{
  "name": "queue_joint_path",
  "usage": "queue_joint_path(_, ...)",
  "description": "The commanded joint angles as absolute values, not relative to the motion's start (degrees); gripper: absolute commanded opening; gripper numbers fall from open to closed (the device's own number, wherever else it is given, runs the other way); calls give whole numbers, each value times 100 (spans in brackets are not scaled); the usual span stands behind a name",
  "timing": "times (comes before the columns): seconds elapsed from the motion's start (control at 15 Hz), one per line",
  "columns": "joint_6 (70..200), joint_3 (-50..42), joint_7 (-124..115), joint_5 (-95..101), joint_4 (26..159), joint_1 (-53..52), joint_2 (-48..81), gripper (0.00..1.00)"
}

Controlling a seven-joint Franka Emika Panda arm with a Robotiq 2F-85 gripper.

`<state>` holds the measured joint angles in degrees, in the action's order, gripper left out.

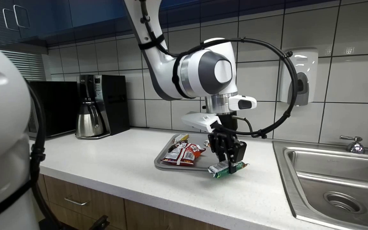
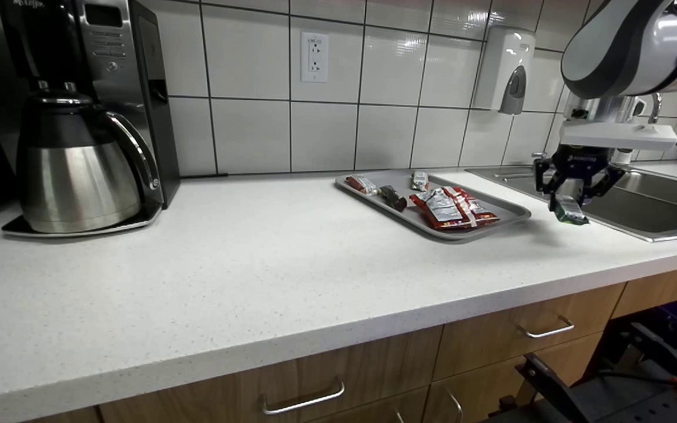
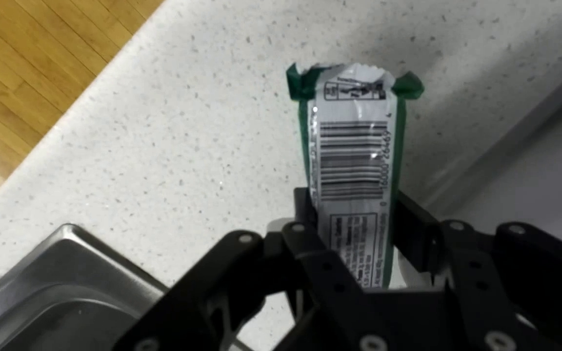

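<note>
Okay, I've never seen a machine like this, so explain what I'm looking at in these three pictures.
That's one white robot arm over a kitchen counter, with a black gripper at its end that pinches like tongs. Two pictures come from cameras set outside the robot; the close-up looks down from a camera on its wrist. The gripper is clamped on a green-and-silver wrapped bar, pressing it from both sides. On the counter lies a gray tray bearing a red snack bag and smaller packets. A coffee maker stands there too, and a steel sink is built in.
</note>
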<state>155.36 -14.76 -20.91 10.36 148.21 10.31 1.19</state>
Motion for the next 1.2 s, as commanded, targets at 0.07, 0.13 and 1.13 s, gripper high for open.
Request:
queue_joint_path(0.07, 15223, -1296, -1981, 849, 14691, 1045, -203, 16)
queue_joint_path(0.13, 15221, -1261, -2002, 864, 14631, 1040, -178, 16)
queue_joint_path(1.13, 15095, -1053, -1348, 842, 13281, 728, 1110, 16)
